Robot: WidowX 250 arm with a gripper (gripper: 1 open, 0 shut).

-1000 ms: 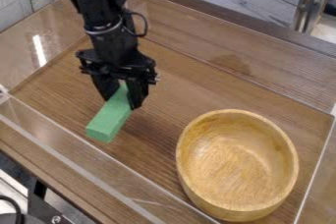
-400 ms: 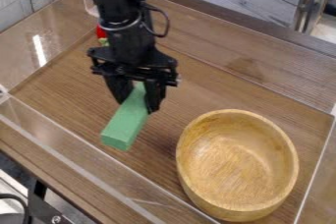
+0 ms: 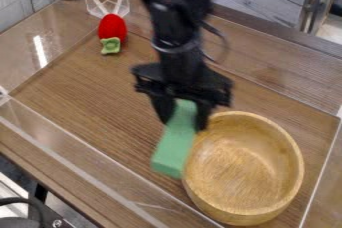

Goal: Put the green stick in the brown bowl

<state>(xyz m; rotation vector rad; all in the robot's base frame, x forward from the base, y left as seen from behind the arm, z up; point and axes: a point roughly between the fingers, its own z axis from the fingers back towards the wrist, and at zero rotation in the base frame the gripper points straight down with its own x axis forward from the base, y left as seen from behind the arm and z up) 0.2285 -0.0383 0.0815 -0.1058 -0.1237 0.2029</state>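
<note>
My gripper (image 3: 185, 112) is shut on the upper end of the green stick (image 3: 174, 144), a flat green block that hangs tilted down from the fingers. The stick's lower end is just left of the brown bowl (image 3: 281, 152), over its left rim and the table beside it. The bowl is a large round wooden one at the lower right, with nothing inside it. The black arm comes down from the top centre and is blurred with motion.
A small red strawberry toy (image 3: 111, 32) with a green leaf lies at the back left of the wooden table (image 3: 80, 102). Clear plastic walls (image 3: 40, 132) border the table at the front and left.
The arm has carried the green stick to the right, from the table's left middle to the bowl's left rim. The strawberry toy, hidden behind the arm before, now shows.
</note>
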